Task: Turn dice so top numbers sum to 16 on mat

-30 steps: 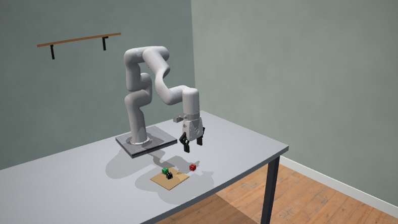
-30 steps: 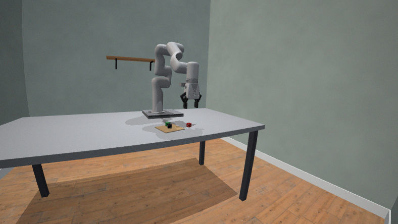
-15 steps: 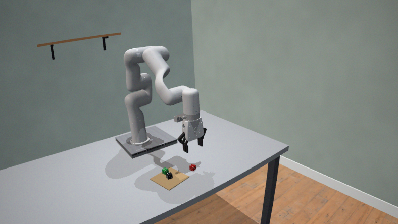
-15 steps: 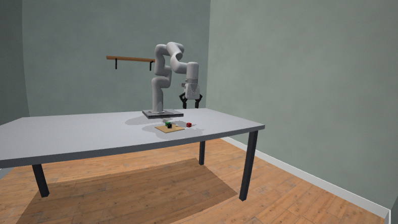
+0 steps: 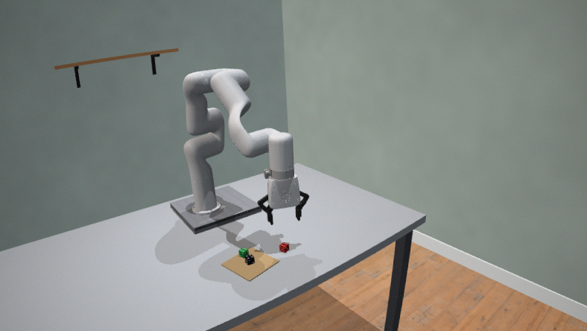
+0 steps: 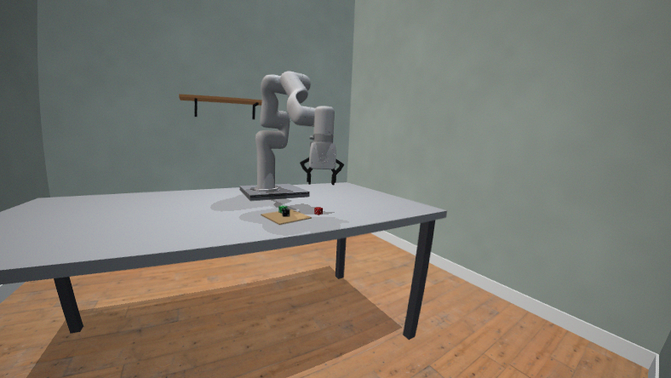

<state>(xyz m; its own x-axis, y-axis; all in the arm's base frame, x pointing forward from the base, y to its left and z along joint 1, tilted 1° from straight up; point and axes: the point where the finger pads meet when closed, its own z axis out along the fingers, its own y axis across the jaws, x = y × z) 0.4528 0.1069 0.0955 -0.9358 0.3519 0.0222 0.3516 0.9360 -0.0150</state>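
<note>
A tan mat (image 5: 250,265) lies on the grey table near its front edge; it also shows in the exterior view (image 6: 285,216). A green die (image 5: 243,252) sits at the mat's far corner, partly over the edge. A black die (image 5: 249,259) sits on the mat just in front of it. A red die (image 5: 284,247) (image 6: 318,210) lies on the table to the right of the mat, off it. My gripper (image 5: 284,217) (image 6: 321,177) hangs well above the red die, pointing down, open and empty. The dice's top numbers are too small to read.
The arm's dark base plate (image 5: 215,207) sits behind the mat. The table's front edge runs close to the mat and its right corner (image 5: 422,220) lies beyond the red die. A wooden wall shelf (image 5: 116,57) hangs far behind.
</note>
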